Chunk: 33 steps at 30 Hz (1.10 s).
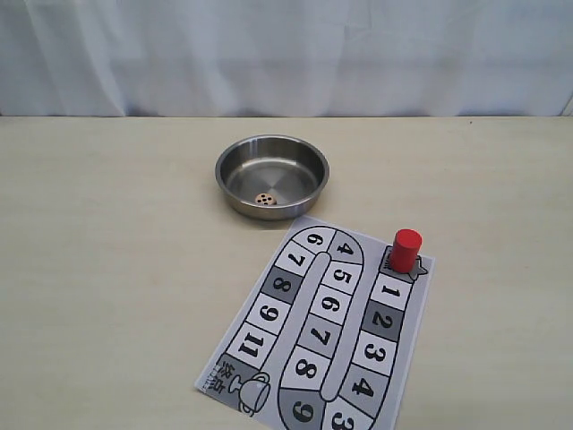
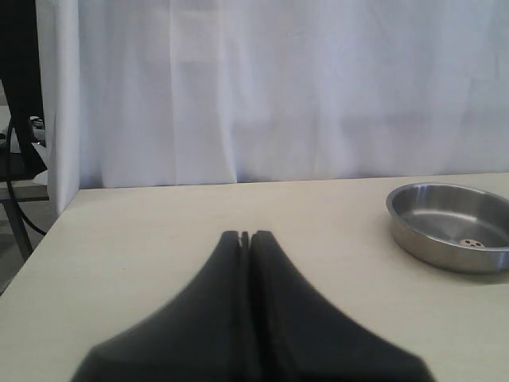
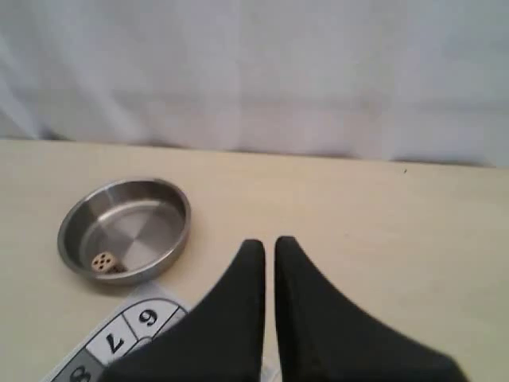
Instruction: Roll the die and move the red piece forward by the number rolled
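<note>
The pale beige die lies inside the steel bowl, near its front wall, and shows several dark pips on top. It also appears in the left wrist view and in the right wrist view. The red piece stands upright on the start square of the numbered paper board, just before square 1. Neither gripper appears in the exterior view. My left gripper is shut with nothing in it, off to the side of the bowl. My right gripper holds nothing, its fingers a thin gap apart, high up and short of the board's end nearest the bowl.
The bowl's rim nearly touches the board's far corner. A white curtain hangs behind the table. The table's side edge and some dark equipment show in the left wrist view.
</note>
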Motion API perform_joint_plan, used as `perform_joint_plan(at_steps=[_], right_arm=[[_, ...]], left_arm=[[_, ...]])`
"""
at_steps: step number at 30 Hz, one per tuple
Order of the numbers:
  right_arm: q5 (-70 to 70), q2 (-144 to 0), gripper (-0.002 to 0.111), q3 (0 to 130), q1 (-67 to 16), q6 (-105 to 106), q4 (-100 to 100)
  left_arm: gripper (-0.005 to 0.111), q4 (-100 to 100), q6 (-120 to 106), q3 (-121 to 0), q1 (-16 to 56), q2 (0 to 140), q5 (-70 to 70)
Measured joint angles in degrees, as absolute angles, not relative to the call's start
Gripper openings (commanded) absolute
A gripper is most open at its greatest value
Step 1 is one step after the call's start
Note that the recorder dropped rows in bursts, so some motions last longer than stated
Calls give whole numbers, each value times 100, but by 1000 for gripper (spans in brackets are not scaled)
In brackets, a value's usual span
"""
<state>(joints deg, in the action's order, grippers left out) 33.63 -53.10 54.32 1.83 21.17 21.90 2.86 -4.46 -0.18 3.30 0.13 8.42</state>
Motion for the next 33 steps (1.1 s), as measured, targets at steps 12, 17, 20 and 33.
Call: perform_joint_plan(at_steps=[12, 17, 20, 33], right_arm=[[4146, -7321, 4, 6435, -848, 1378, 1299], [4099, -8173, 4, 6883, -1619, 1023, 674], [4032, -8644, 4, 7191, -1926, 1023, 618], [4947, -10757, 38, 9433, -2138, 1371, 1420]], left_arm=[[0, 286, -446, -18, 330, 13, 842], [0, 286, -446, -18, 330, 13, 842], [0, 286, -446, -18, 330, 13, 842], [0, 286, -446, -18, 330, 13, 842]])
